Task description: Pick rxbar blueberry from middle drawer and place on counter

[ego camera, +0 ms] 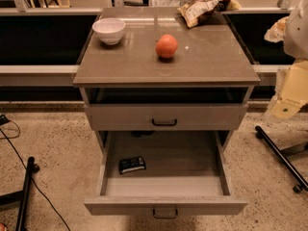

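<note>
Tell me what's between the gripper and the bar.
Camera view: bare floor of the lower drawer, then the front of the shut upper one, between the bar and the gripper at the right edge.

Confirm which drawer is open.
The lower grey-brown wooden drawer, pulled out, holding the dark wrapped bar; the upper one is shut. Pincer at right edge.
</note>
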Robot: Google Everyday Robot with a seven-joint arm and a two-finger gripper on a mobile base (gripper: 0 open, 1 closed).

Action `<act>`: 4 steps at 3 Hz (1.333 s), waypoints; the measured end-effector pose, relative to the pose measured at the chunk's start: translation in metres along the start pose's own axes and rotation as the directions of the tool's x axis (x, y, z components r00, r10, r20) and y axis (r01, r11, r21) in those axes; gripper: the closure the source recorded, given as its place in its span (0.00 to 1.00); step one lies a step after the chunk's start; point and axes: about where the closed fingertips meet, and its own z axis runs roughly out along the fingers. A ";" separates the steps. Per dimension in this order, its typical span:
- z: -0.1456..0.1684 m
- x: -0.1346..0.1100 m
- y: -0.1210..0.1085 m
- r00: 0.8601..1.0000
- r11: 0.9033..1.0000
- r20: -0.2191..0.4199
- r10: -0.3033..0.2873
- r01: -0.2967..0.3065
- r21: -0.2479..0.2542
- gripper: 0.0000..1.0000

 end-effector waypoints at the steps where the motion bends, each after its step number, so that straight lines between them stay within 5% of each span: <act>1: 0.000 0.000 0.000 1.000 1.000 0.000 0.000 0.000 0.000 0.00; 2: 0.061 -0.014 0.016 0.999 0.997 0.040 -0.032 0.035 -0.074 0.00; 3: 0.145 -0.036 0.056 0.989 0.983 0.138 -0.061 0.084 -0.163 0.00; 4: 0.170 -0.034 0.074 0.989 0.977 0.135 -0.064 0.090 -0.195 0.00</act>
